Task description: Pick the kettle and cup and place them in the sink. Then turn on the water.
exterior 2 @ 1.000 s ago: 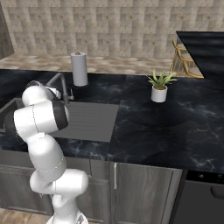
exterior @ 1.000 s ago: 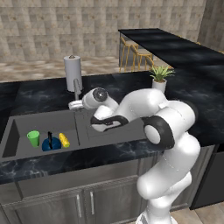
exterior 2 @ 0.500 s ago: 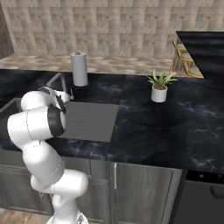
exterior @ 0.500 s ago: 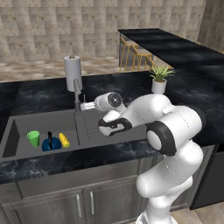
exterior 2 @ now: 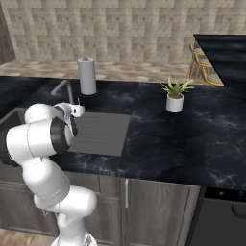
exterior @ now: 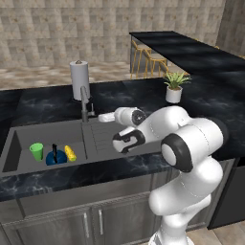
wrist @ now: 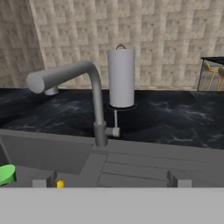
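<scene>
The green cup (exterior: 36, 151) and the dark-blue kettle (exterior: 55, 156) stand side by side on the floor of the sink (exterior: 28, 133). My gripper (exterior: 99, 116) hovers over the ribbed drainboard, just right of the faucet (exterior: 85, 103), and points at it. In the hand view the faucet (wrist: 95, 103) rises straight ahead with its small lever (wrist: 115, 130) at the base. The gripper (wrist: 109, 181) is open and holds nothing. A sliver of the cup (wrist: 6, 174) shows at the lower left. I see no water at the spout. From the right, the gripper (exterior 2: 80, 109) sits beside the faucet (exterior 2: 62, 87).
A small yellow object (exterior: 70, 153) lies next to the kettle. A paper towel roll (exterior: 79, 75) stands behind the faucet. A potted plant (exterior: 173, 88) sits on the black counter to the right. Stools and a bar counter are at the back right.
The elbow has swung out to the right and lower, while the hand has shifted a little right and down, staying beside the faucet. The jaws stayed open.
</scene>
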Tool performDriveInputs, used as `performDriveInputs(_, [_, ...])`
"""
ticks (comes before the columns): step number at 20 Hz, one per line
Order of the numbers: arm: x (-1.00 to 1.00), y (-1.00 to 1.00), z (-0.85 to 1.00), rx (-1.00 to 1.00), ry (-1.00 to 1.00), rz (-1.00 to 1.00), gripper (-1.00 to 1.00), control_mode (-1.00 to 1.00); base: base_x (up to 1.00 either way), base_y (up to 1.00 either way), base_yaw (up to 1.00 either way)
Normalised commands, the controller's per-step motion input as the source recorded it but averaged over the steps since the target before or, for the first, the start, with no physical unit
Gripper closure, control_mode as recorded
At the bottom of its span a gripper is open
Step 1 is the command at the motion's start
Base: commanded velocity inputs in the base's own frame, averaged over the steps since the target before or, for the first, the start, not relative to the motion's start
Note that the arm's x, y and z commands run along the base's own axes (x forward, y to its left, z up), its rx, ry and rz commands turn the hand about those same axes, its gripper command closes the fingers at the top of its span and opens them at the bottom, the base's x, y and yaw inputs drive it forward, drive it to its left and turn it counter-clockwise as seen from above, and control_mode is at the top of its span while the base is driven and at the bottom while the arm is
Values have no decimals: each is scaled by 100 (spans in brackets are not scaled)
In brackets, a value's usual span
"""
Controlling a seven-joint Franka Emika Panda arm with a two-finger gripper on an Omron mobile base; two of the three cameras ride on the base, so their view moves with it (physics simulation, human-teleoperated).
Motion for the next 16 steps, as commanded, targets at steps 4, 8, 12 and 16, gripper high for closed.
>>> performDriveInputs(4, [-8,-27,15,4,-12,0,-100,-100,0,0,0])
performDriveInputs(8, [-8,-14,11,1,-1,0,-100,-100,0,0,0])
performDriveInputs(12, [0,-3,2,0,0,0,-100,-100,0,0,0])
performDriveInputs(16, [0,-7,0,0,0,0,-100,-100,0,0,0])
